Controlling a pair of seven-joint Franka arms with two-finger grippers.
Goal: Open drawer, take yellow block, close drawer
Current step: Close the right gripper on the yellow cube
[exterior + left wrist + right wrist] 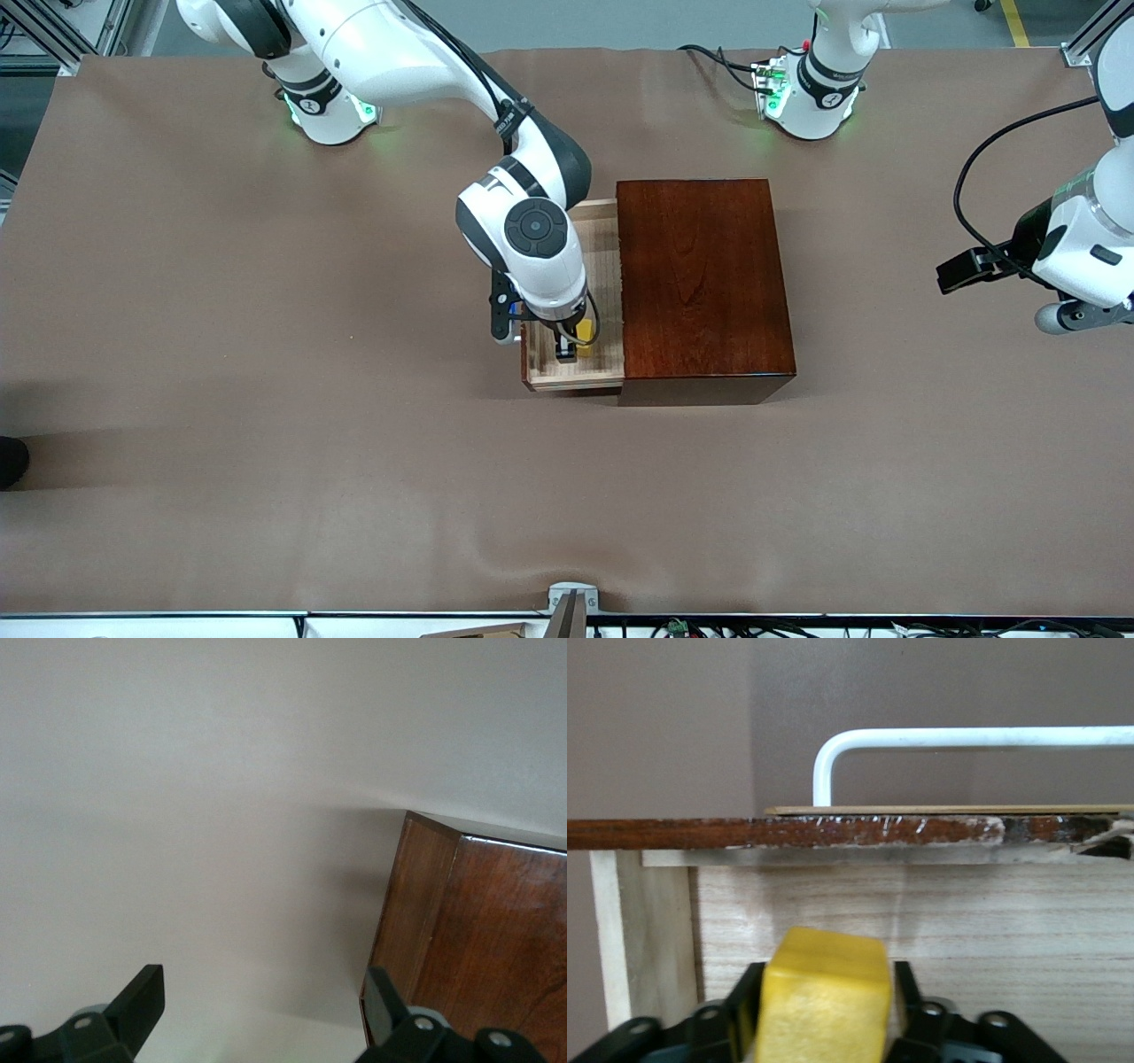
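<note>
We see the brown surface point(266, 425) carrying the dark wooden box point(700, 283), and the drawer point(605, 257) stands pulled out of it toward the right arm's end of the surface. Its white handle point(921, 740) shows in the right wrist view above the drawer's front board. The right tool point(572, 347) reaches down into the drawer's corner nearest the front camera, and its fingers point(914, 1014) are closing onto the two sides of the yellow block point(824, 1001), which sits between them on the drawer floor, or just above it; we cannot tell which.

What the coming move turns on, in our judgement, is that the block lies inside the tray, below its walls and close beside the box, so the way out is straight up before any travel sideways.

The left tool point(266, 1014) waits with its fingers spread wide and nothing between them, over bare surface at the left arm's end, beside the box and well apart from the drawer. The right arm is plainly the nearer one to the block.
</note>
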